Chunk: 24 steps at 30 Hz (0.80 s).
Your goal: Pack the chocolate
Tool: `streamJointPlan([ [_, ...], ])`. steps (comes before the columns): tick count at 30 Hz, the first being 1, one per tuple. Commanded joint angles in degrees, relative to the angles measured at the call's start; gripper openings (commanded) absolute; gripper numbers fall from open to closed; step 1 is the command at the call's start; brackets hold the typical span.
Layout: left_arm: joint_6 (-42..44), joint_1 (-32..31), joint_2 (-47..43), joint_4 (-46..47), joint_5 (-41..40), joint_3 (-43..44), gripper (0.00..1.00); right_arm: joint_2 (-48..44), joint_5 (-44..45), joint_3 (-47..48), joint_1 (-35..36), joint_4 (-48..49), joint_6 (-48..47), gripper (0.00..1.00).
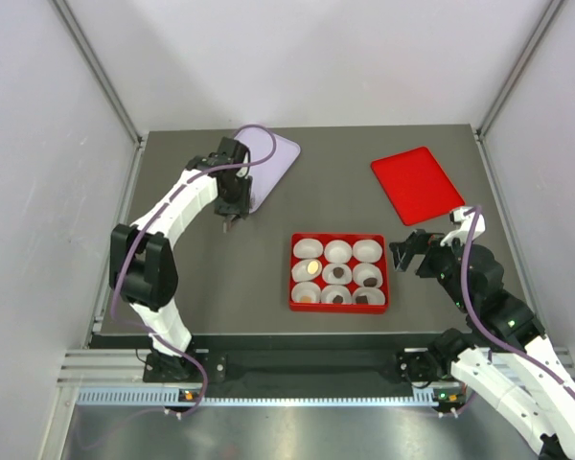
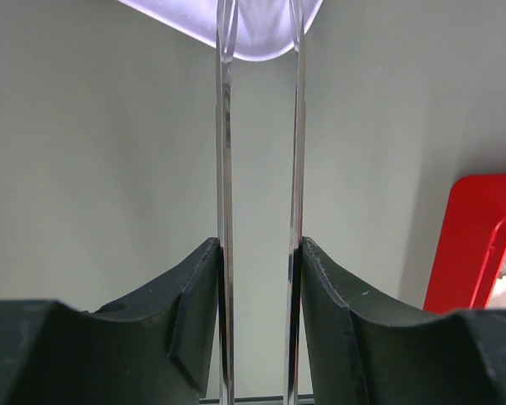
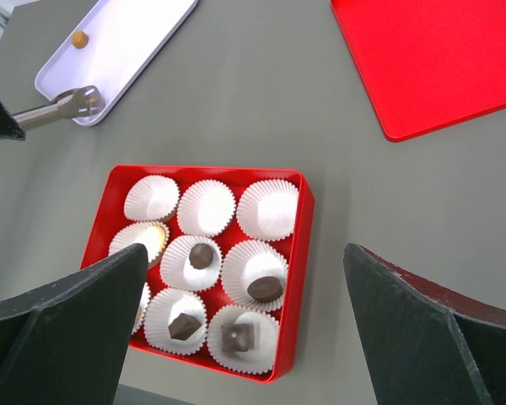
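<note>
Chocolate (image 3: 264, 288): tiny dark-brown and tan pieces in cups (image 3: 211, 207); tongs (image 2: 228, 169) blades apart.

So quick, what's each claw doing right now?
Left gripper: closed on the metal tongs.
Right gripper: wide open, holding nothing.

Open table (image 1: 220, 278) between tray (image 1: 273, 158), box (image 1: 338, 309), lid (image 1: 417, 184); tongs (image 3: 67, 103) overhang tray.

A dark grey table (image 1: 345, 192) is being enclosed on three sides by plain white walls (image 1: 316, 57), evenly lit.
</note>
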Motion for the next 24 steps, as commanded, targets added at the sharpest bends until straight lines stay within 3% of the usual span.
streamJointPlan([
  [1,0.5,-0.1,0.7,1.5,0.5,1.1,0.46,-0.5,0.2,0.5,-0.5,1.3,0.2,1.00],
  [24,0.1,-0.1,0.7,-0.2,-1.4,5.9,0.38,-0.6,0.4,0.0,-0.6,1.4,0.4,1.00],
])
